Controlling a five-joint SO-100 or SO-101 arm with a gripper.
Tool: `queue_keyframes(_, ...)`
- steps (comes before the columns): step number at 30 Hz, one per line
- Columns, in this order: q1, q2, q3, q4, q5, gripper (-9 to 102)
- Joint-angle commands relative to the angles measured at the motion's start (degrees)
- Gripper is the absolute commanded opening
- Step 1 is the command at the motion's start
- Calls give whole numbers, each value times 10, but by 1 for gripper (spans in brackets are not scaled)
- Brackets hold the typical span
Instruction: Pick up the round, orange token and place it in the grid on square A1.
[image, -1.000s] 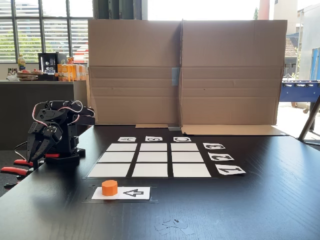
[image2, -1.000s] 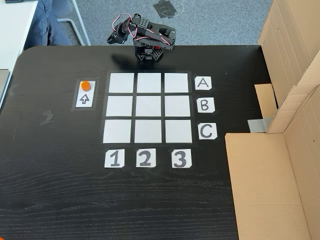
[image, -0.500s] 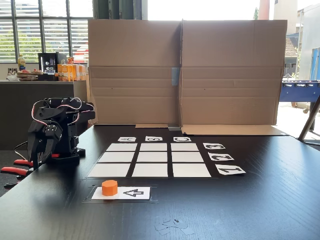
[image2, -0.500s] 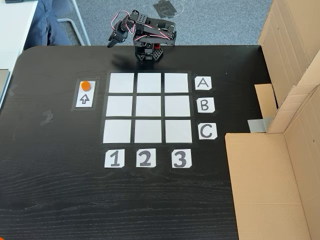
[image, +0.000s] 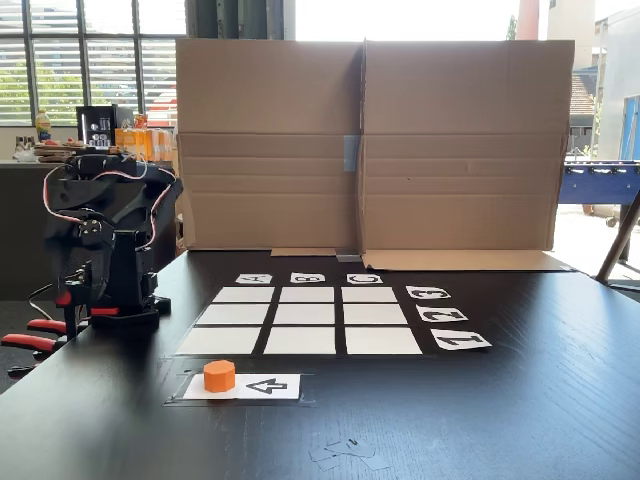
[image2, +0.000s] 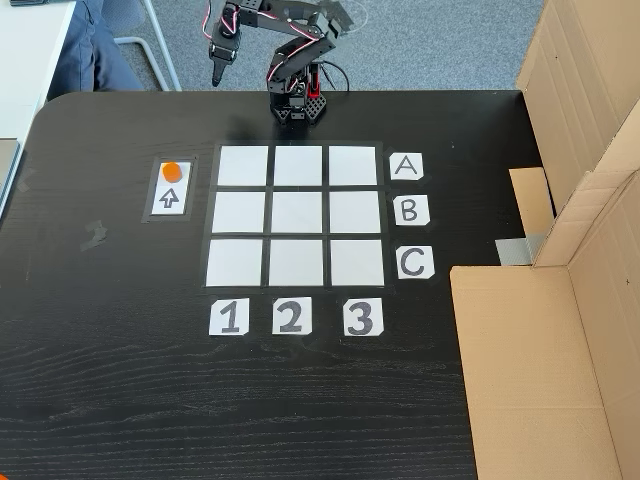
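The round, orange token (image: 219, 375) (image2: 172, 171) rests on the end of a white arrow card (image: 262, 386) (image2: 170, 197), just outside the grid (image: 300, 318) (image2: 296, 214). Square A1 (image: 218, 341) (image2: 243, 166) is the blank corner cell closest to the token. The black arm (image: 100, 240) (image2: 296, 60) stands at the table edge beyond the A row. Its gripper (image: 72, 318) (image2: 214, 80) hangs point-down over that edge, well apart from the token. The fingers are about half open with nothing between them.
Tall cardboard walls (image: 370, 140) (image2: 570, 230) close off the column 3 side of the table. Red-handled clamps (image: 28, 340) grip the table edge by the arm's base. Scraps of tape (image: 345, 450) lie near the front edge. A person's leg (image2: 95, 45) shows beside a white table.
The arm has unfolded from its low tucked pose and risen. The gripper swung up and out and now points down. The token has not moved.
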Motion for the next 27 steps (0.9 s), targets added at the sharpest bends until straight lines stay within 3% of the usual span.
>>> queue_keyframes(1, -24, -67, -87, 22, 31, 22)
queue_keyframes(27, -303, -425, -441, 17, 263, 24)
